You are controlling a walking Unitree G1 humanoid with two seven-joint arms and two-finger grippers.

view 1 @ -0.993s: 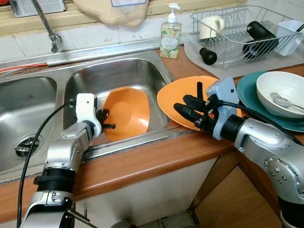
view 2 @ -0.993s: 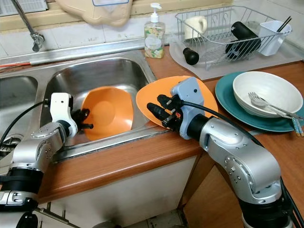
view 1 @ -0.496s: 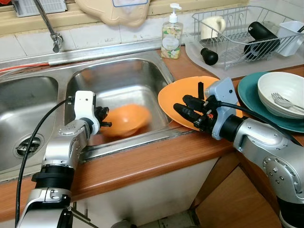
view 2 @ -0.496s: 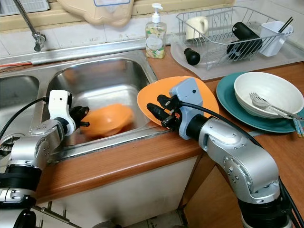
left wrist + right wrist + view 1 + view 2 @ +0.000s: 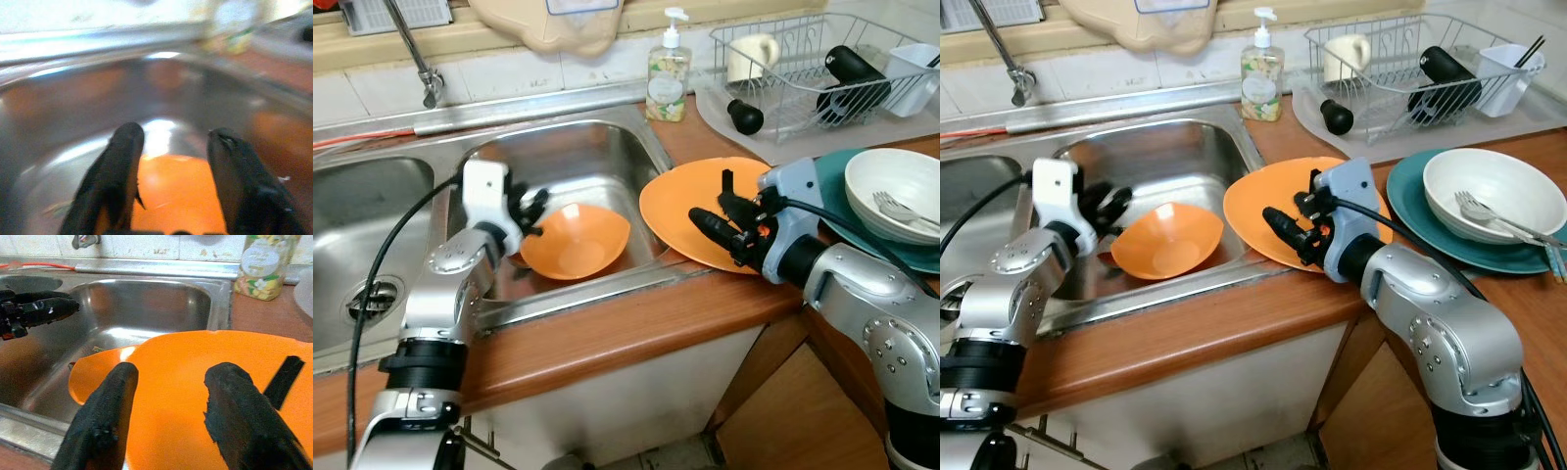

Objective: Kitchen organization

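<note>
Orange bowl sits in the right basin of the steel sink, tilted, mouth up and toward the front wall. Your left tool hangs inside that basin just beside the bowl's left rim — fingers parted, nothing between them; in the left wrist view the bowl lies below and beyond the two black fingertips.

Orange plate lies on the wooden worktop at the sink's right edge, its near-left rim overhanging the basin a little. Your right tool is over the plate's middle, fingers spread apart, gripping nothing; whether the tips touch the plate surface you cannot tell. The right wrist view shows both fingers above the plate, a black strip on it.

Further right: teal plate carrying a white bowl with a fork in it. Behind, a wire dish rack holds a cream mug and a black bottle. Soap dispenser stands at the sink's back corner — faucet to the left of it.
</note>
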